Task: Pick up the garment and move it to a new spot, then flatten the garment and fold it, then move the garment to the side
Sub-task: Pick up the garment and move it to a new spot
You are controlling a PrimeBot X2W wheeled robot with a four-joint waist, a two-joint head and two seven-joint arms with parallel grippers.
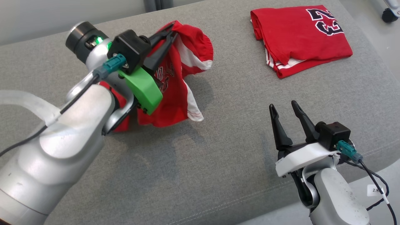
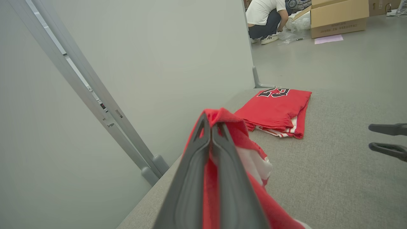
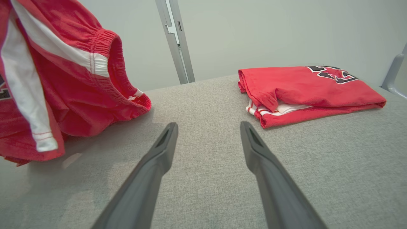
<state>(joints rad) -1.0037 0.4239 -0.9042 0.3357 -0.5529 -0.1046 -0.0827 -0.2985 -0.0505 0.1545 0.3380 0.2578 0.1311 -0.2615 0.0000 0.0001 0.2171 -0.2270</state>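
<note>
A red garment [image 1: 175, 93] with white stripes, a pair of shorts, hangs crumpled from my left gripper [image 1: 172, 29], which is shut on its upper edge over the left of the grey padded surface [image 1: 218, 162]. In the left wrist view the closed fingers [image 2: 219, 165] pinch red cloth [image 2: 235, 127] at their tips. The lower hem of the shorts touches the surface. My right gripper [image 1: 282, 104] stands open near the front right, holding nothing; in its own view the garment [image 3: 73, 79] hangs to the left of its spread fingertips [image 3: 208, 125].
A folded red jersey [image 1: 300, 37] with black numerals lies at the far right of the surface. Grey partition walls with a metal post [image 2: 95, 95] stand behind. Beyond, a person [image 2: 264, 19] crouches by a cardboard box [image 2: 337, 16]. A caster wheel [image 1: 389, 14] shows at top right.
</note>
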